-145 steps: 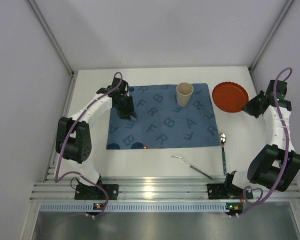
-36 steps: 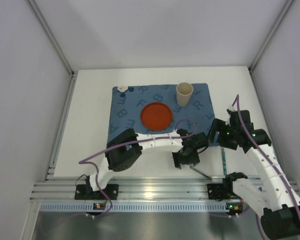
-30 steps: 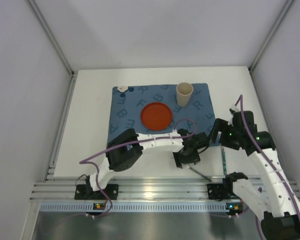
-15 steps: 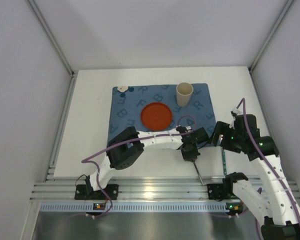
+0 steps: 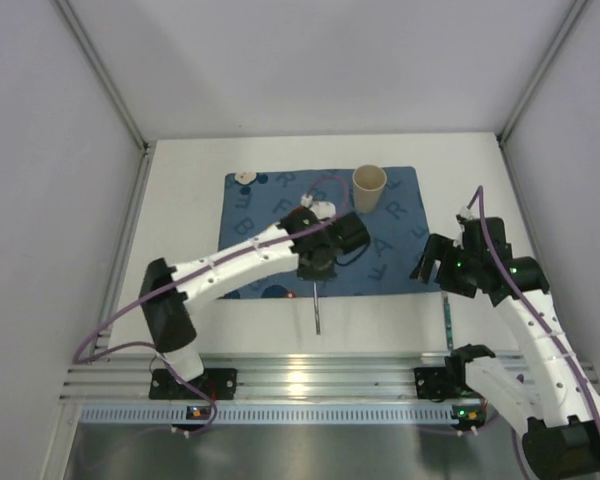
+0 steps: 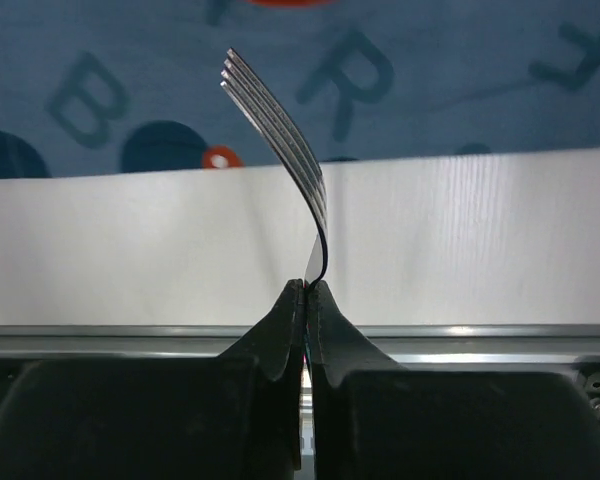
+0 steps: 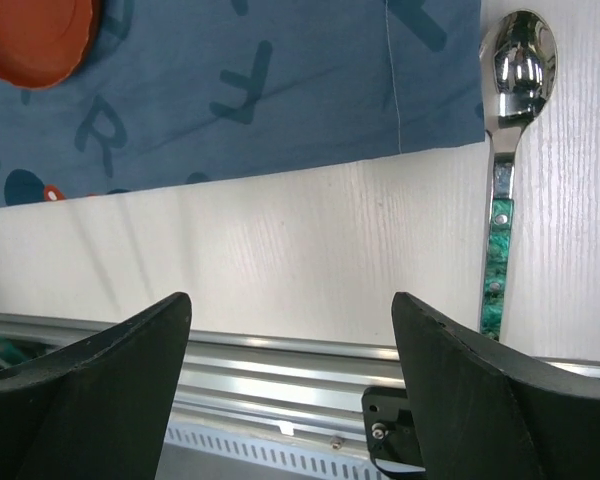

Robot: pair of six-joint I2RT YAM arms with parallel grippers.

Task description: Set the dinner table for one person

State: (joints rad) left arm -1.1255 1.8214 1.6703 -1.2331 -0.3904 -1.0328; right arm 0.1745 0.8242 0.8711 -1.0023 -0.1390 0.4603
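My left gripper (image 6: pixel 308 287) is shut on the neck of a metal fork (image 6: pixel 275 120), whose tines curve up over the near edge of the blue letter-printed placemat (image 5: pixel 390 255). In the top view the left gripper (image 5: pixel 315 268) hangs over that edge, with the fork handle (image 5: pixel 318 310) pointing toward me above the white dinner table (image 5: pixel 180 220). An orange plate (image 7: pixel 30 35) lies on the placemat, mostly hidden under my left arm from above. My right gripper (image 7: pixel 290 300) is open and empty, left of the green-handled spoon (image 7: pixel 515 60). A beige cup (image 5: pixel 369 187) stands at the placemat's far right.
The ribbed aluminium rail (image 5: pixel 310 385) runs along the near edge, with both arm bases bolted to it. The spoon (image 5: pixel 447 312) lies on the table right of the placemat. A small pale disc (image 5: pixel 244 177) sits at the placemat's far left corner. Grey walls enclose the table.
My left gripper shut on the fork near the front right, lifted it off the table and carried it left to the placemat's near edge. The right gripper opened and is now near the spoon.
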